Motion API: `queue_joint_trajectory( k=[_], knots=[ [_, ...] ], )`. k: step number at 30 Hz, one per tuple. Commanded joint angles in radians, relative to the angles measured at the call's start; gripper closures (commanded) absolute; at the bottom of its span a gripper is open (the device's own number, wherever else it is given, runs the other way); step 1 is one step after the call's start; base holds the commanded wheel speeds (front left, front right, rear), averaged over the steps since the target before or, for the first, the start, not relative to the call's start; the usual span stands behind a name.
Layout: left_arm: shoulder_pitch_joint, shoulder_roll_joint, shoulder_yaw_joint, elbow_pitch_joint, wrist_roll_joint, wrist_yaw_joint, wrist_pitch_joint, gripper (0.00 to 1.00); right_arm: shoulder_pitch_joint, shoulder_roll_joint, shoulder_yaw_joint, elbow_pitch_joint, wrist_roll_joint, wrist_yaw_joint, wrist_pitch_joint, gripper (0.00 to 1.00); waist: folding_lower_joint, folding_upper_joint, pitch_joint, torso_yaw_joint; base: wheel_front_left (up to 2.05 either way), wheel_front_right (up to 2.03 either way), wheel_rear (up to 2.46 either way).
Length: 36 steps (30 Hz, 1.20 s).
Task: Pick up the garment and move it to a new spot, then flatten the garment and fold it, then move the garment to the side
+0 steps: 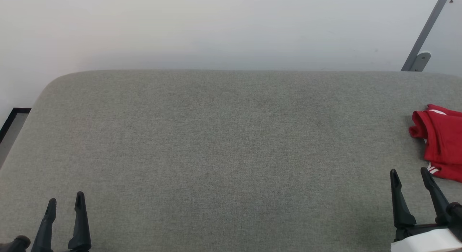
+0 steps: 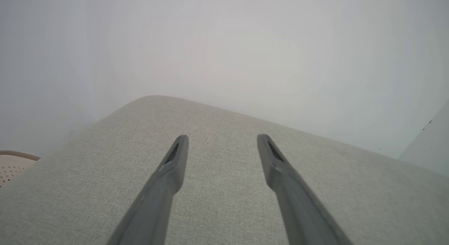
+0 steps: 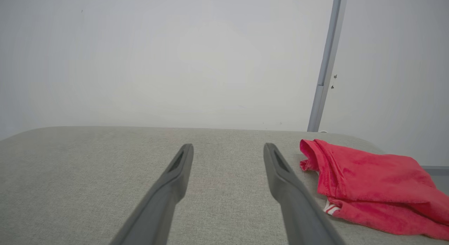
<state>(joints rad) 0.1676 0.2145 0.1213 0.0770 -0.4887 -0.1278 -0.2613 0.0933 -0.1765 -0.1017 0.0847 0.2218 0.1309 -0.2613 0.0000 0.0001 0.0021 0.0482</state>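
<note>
A loosely folded red shirt point(image 1: 442, 136) lies at the right edge of the grey fabric-topped counter point(image 1: 216, 136), with a strip of red-and-white striped trim showing at its near side. The robot's right hand point(image 1: 408, 170) is over the counter's near right corner, its 2 dark fingers spread wide with nothing between them. The outer fingertip is just beside the shirt; it does not touch it. The left hand point(image 1: 66, 196) is over the counter's near left corner, likewise spread and empty. Beyond the counter's far edge stands a pale wall point(image 1: 216, 28), where a grey rail point(image 1: 426, 28) slants up from the far right corner.
</note>
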Motion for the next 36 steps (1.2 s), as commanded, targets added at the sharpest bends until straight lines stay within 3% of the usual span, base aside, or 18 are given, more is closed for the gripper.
queue_joint_trajectory(
  k=[1,13,14,17,36],
  knots=[
    [0.003,-0.001,-0.001,0.003,0.007,-0.003,-0.004,0.0,0.012,0.004,0.002,0.0,0.0,0.0,-0.004,0.0,0.0,-0.0001,0.0,0.002,0.0,0.0,0.0],
    [0.002,-0.013,0.034,-0.013,0.031,-0.003,-0.005,0.0,0.009,0.0,0.025,0.018,0.009,0.0,-0.004,0.0,0.0,-0.0001,-0.004,0.01,0.0,0.0,0.0],
    [0.0,-0.02,0.034,-0.011,0.027,0.0,0.0,1.0,0.003,0.003,0.026,0.018,0.005,0.0,0.0,1.0,0.0,-0.0001,-0.004,0.01,0.0,0.0,0.0],
    [0.003,-0.034,0.028,0.017,0.02,0.0,0.004,1.0,0.006,0.016,0.033,0.043,0.006,0.0,0.002,1.0,0.0,-0.0001,-0.004,0.01,0.0,0.0,0.0],
    [-0.068,-0.065,0.02,0.052,-0.261,-0.001,0.095,1.0,-0.047,0.042,0.021,0.071,0.346,0.0,0.094,1.0,0.0,-0.0001,-0.003,0.001,0.0,0.0,0.0]
  ],
)
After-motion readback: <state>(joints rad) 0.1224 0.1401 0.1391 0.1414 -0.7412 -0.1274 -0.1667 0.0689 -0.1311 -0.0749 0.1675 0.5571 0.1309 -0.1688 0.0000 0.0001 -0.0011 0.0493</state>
